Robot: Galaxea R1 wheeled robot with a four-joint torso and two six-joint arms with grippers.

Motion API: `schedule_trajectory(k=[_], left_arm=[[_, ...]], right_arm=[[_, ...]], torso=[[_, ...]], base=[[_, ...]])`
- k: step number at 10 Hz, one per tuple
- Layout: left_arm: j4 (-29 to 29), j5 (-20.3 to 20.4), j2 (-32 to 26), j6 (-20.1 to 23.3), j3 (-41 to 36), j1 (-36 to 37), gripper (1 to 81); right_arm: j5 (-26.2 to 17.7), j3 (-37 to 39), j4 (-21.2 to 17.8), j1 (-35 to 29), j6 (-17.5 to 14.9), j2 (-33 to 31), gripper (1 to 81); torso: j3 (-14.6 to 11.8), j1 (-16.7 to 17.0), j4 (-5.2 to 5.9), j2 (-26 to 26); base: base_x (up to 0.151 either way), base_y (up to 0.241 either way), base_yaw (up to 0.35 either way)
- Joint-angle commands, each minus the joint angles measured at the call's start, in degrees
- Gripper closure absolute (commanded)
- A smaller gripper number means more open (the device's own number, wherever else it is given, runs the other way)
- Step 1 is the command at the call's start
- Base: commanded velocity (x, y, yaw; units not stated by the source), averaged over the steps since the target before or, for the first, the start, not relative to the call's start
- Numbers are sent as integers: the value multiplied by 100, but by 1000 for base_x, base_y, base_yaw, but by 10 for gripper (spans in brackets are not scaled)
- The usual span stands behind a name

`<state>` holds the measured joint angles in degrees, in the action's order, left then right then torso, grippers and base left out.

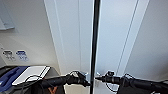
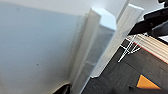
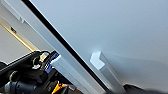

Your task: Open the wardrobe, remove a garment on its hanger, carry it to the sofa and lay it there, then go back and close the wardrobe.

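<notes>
Facing the robot at close range, the tall white panelled wardrobe (image 1: 75, 37) has its two doors slightly parted, a thin dark gap running down between them. Both black arms reach to the doors' meeting edges at handle height: the left gripper (image 1: 85, 81) sits at the left door's inner edge, the right gripper (image 1: 98, 78) just across the gap at the right door's. The left wrist view shows a long white bar handle (image 2: 100, 47) (image 3: 101, 66) close up. Whether either gripper is clenched or released cannot be told.
</notes>
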<state>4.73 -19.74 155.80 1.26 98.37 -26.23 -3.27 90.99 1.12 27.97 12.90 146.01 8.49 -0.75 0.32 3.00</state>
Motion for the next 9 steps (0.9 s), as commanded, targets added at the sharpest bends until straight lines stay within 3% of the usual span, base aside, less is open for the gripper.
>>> schedule_trajectory(k=[1, 5, 7, 9], left_arm=[[-420, 620, -1214, 129, -3250, 36, 10], [1, 717, -2428, 138, -4640, -728, 10], [265, 734, -2728, 138, -4914, -1177, 10], [669, 1041, -3140, 138, -5195, -1721, 10]], right_arm=[[-16, -1566, 210, -349, 46, -436, 10], [-113, -2927, 1573, 678, 55, -1314, 10], [106, -3475, 1988, 1233, 46, -2098, 10], [704, -3677, 2234, 1813, 46, -2898, 10]], torso=[[0, 0, 0, 0], [0, -5, 0, 0], [0, -7, 0, 0], [-2, -7, 0, 0]], base=[[0, 0, 0], [0, 0, 0], [0, 0, 0], [0, 0, 0]])
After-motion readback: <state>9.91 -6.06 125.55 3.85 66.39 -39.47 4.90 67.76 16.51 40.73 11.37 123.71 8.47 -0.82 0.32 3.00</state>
